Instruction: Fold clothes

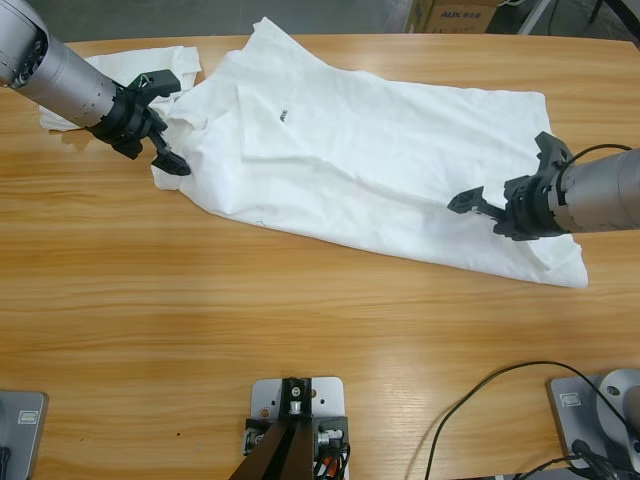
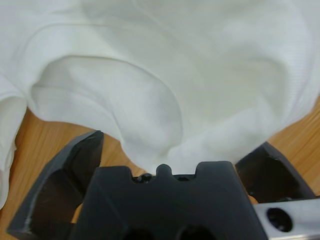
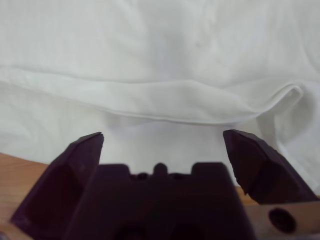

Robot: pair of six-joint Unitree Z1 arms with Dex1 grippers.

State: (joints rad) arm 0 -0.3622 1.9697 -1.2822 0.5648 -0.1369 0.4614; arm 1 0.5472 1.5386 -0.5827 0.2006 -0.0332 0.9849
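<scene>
Folding has begun on the lettered T-shirt [image 1: 370, 170], which lies spread slantwise across the far half of the table [image 1: 300, 330], part of it already doubled over in a panel that carries the small black lettering [image 1: 283, 116]. At the far left, a second white garment, the bundle [image 1: 110, 68], lies half under the left arm. The left gripper [image 1: 160, 118] sits at the shirt's left end, near the sleeve and collar; its wrist view shows the fingers [image 2: 75, 170] spread apart with a bulge of cloth pushed up against the gripper's body but not pinched. Across the shirt, the right gripper [image 1: 500, 205] hangs over the hem end near the right edge, fingers [image 3: 82, 155] likewise apart, straddling a raised fold of fabric [image 3: 165, 107] without closing on it. The step in hand looks like taking hold for the next fold. Each side probably needs to settle onto a single edge of the thin cloth and close, and then both must lift together, so the soft fabric does not bunch or slide.
</scene>
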